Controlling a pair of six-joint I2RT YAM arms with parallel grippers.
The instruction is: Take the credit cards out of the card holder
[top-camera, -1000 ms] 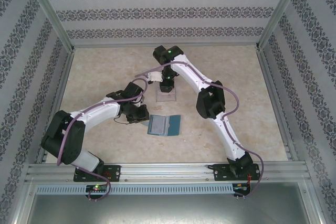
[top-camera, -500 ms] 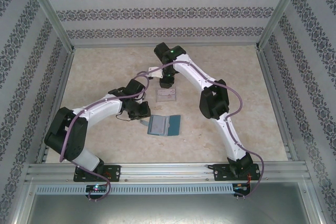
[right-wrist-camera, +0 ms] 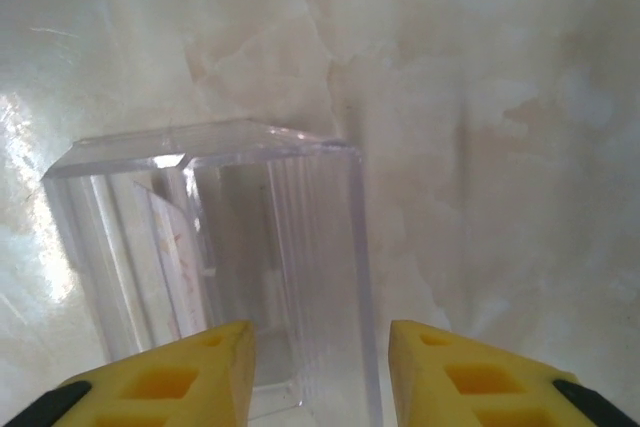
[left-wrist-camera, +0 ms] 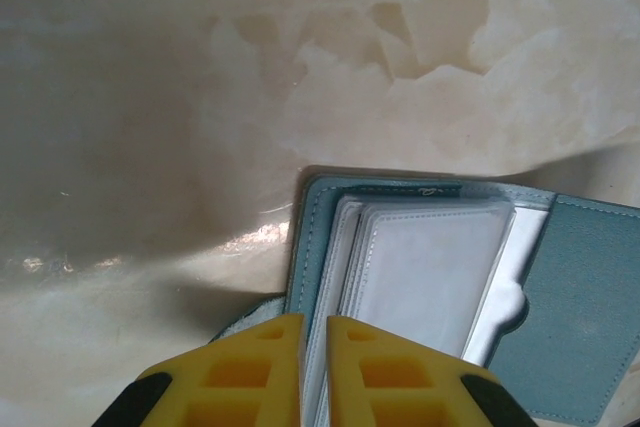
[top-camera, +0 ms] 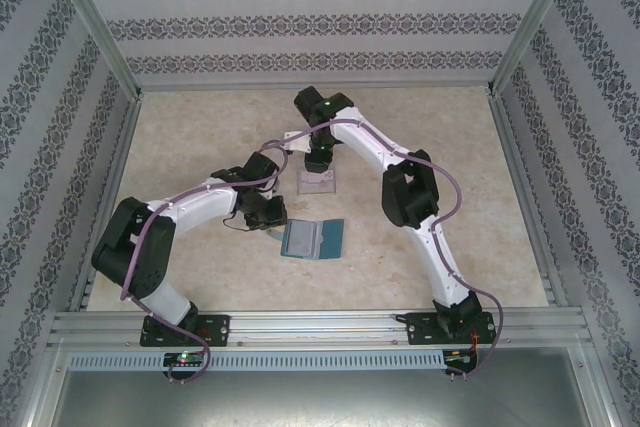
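Mid-table, left end effector hovers over card holder, right end effector parted, box contents blurred.

Box: a clear transparent plastic box, rectangular with thin glossy walls, sits directly ahead of the right jaws, and its near end reaches into the gap between them.
Surface: a beige marble-patterned tabletop lies beneath the right jaws and the left jaws, with bare, glare-streaked stretches ahead of each.
Walls: white panels with bands of dark floral print stand well beyond the jaws on three sides.
Frame: aluminium rails run behind the jaws along the near edge.
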